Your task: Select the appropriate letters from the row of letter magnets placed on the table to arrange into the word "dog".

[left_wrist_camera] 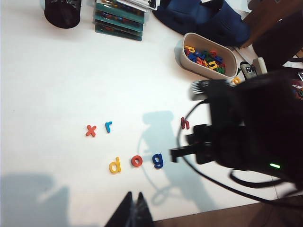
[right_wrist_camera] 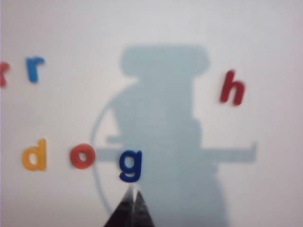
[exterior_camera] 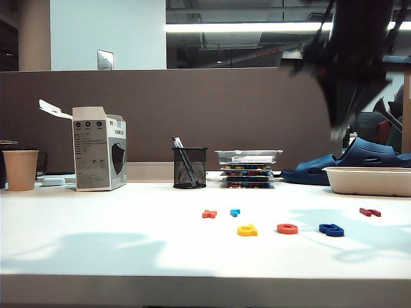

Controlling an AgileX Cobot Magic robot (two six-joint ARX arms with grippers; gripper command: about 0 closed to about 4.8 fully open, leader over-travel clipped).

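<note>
Yellow d (exterior_camera: 247, 230), orange o (exterior_camera: 287, 228), blue g (exterior_camera: 331, 230) sat in line on table (exterior_camera: 96, 224); right gripper (right_wrist_camera: 133, 201) above g, left gripper (left_wrist_camera: 134, 203) nearby, both jaws closed, empty.

On the white surface (left_wrist_camera: 57, 75) the letter magnets can be read. The near row spells "dog": a yellow "d" (left_wrist_camera: 115, 165), an orange-red "o" (left_wrist_camera: 137, 161) and a dark blue "g" (left_wrist_camera: 158, 160). Farther back lie an orange-red "x" (left_wrist_camera: 91, 130), a light blue "r" (left_wrist_camera: 108, 126) and, to the right, a dark red "h" (left_wrist_camera: 185, 123). The print on the white carton (exterior_camera: 97, 149) is too small to read.
</note>
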